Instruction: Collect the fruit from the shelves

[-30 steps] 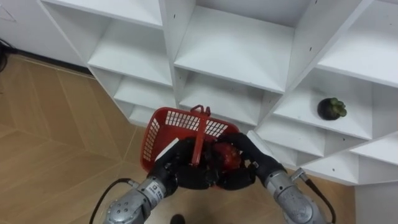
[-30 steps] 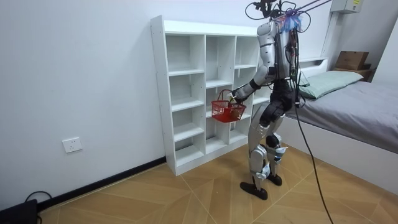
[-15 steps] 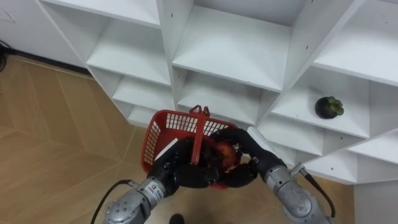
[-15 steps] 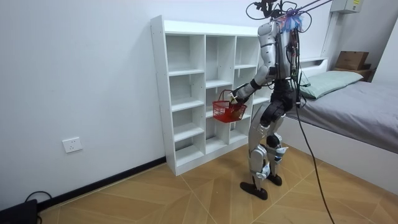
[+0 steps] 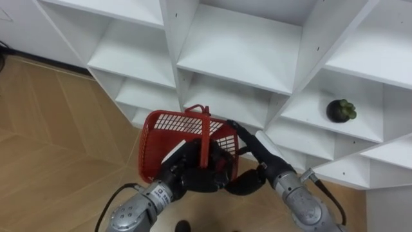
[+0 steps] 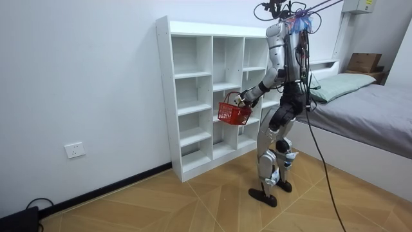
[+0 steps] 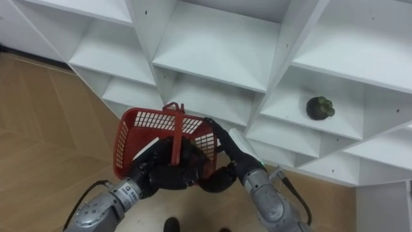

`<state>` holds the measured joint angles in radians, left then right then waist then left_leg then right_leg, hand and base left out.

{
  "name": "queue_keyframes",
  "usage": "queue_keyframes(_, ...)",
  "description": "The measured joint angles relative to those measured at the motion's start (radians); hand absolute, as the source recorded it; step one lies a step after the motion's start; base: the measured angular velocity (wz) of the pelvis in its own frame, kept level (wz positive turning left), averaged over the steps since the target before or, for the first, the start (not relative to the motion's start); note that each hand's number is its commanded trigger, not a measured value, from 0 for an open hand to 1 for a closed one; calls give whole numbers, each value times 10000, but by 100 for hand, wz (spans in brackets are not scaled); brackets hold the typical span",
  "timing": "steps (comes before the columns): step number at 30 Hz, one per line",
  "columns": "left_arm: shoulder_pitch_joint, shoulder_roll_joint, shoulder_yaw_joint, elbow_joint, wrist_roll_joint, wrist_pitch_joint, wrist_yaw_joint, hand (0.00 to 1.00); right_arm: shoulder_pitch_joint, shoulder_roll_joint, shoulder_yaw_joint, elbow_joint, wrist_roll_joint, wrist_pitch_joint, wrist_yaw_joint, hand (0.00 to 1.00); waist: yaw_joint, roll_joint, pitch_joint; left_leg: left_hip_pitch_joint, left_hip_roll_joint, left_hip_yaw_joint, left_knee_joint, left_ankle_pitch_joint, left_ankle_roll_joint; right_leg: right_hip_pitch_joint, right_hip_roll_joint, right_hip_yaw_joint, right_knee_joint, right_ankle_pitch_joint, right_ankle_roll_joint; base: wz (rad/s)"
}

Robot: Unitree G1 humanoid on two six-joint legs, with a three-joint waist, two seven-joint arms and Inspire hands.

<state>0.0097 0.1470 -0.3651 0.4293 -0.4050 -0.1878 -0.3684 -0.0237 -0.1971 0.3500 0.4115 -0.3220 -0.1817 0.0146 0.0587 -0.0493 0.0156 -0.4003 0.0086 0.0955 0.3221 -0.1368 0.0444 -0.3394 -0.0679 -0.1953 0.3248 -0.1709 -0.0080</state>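
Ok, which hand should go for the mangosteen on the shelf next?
Right. The mangosteen sits in the white shelf unit on the robot's right side, nearer the right hand at the rim of the red basket. The left hand is busy gripping its handle.

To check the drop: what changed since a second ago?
The right hand seems to have let the red fruit go into the red basket and drawn back to its right rim. The left hand still holds the handle; the dark fruit stays on its shelf.

Bed (image 6: 380, 113), pillow (image 6: 338, 84), wall socket (image 6: 74, 150), wooden floor (image 6: 193, 206)
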Motion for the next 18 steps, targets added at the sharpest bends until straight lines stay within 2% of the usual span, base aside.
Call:
queue_keyframes(15, 6, 5, 23, 3, 15, 1, 63, 100, 26, -1, -15, 2, 22, -5, -143, 0, -25, 24, 17, 47, -4, 4, -15, 0, -1, 26, -13, -7, 9, -2, -1, 0)
queue_keyframes(18, 126, 2, 76, 22, 49, -15, 188, 100, 129, 9, -17, 36, 41, -131, -376, 0, -51, 52, 27, 172, -15, 17, -84, 1, -1, 119, -6, -55, 5, -2, -2, 0)
